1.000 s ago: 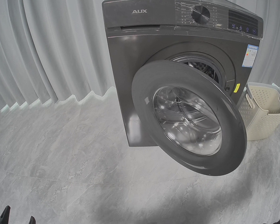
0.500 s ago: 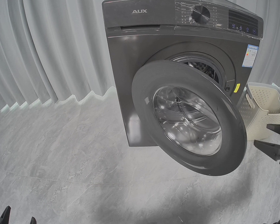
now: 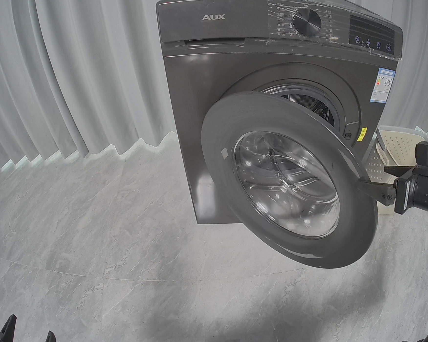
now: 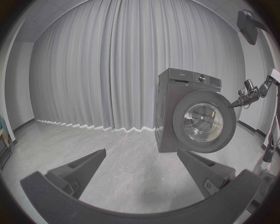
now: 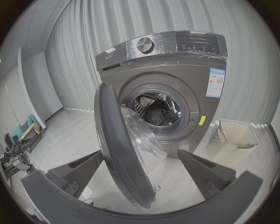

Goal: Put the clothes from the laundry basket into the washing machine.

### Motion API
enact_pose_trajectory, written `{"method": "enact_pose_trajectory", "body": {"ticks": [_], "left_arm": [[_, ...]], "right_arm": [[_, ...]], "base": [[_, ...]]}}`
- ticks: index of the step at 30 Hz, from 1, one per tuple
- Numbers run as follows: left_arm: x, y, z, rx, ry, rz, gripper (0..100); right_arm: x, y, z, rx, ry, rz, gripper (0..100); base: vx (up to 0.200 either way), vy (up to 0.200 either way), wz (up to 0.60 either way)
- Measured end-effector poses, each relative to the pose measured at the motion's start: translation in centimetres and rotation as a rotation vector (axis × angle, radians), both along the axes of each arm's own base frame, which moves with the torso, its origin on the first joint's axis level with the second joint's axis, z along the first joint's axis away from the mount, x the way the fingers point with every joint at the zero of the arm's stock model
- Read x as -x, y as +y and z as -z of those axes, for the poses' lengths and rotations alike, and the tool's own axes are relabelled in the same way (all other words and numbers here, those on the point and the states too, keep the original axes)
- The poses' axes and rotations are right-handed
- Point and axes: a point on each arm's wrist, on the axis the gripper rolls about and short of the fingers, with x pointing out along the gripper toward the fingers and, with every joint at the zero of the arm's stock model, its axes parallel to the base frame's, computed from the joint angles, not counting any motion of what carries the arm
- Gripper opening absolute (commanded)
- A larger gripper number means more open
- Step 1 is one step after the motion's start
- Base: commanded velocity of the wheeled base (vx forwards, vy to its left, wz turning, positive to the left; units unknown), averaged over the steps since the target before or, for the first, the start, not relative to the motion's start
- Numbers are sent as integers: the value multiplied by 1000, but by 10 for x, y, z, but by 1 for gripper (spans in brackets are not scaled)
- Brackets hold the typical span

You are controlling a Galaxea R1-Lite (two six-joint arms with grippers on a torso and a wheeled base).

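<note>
With right hand spread open astride rim of washing machine door: rigid, hinged, probably swings easily; push at free edge.

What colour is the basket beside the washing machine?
Cream, dotted with little holes. The right wrist view shows the laundry basket best.

Got the left gripper down low over the pale marbled floor, fingers spread wide apart. Further off, staring at the grey washing machine parked in front of a long pleated curtain. Seeing its door swung wide open, round glass window facing this way. Also spotting the right gripper up at the door's outer rim, tip right by the edge, but can't tell if actually touching.
</note>
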Motion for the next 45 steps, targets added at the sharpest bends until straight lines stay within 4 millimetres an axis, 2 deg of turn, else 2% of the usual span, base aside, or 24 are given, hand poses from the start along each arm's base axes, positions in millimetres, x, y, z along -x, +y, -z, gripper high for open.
{"method": "enact_pose_trajectory", "body": {"ticks": [10, 16, 22, 26, 30, 35, 40, 45], "left_arm": [[0, 0, 0, 0, 1, -1, 100], [0, 0, 0, 1, 2, 0, 100], [0, 0, 0, 1, 4, 0, 100], [0, 0, 0, 1, 4, 0, 100], [0, 0, 0, 1, 4, 0, 100], [0, 0, 0, 0, 4, 0, 100], [0, 0, 0, -3, 3, 0, 100], [0, 0, 0, -4, 3, 0, 100]], "right_arm": [[-14, -26, 1, 12, -7, 159, 100], [-19, -46, -7, 6, -72, 263, 100], [-27, -65, -11, 4, -122, 350, 100], [-29, -73, -8, 8, -113, 379, 100], [-26, -72, 1, 17, -81, 375, 100], [-12, -64, 21, 79, -5, 302, 100], [10, -48, 37, 102, 86, 125, 100], [26, -24, 42, 80, 112, -66, 100]], "base": [[0, 0, 0], [0, 0, 0], [0, -200, 0], [0, -200, 0], [0, -200, 0], [0, -160, 0], [0, 0, 0], [80, 0, 0]]}}
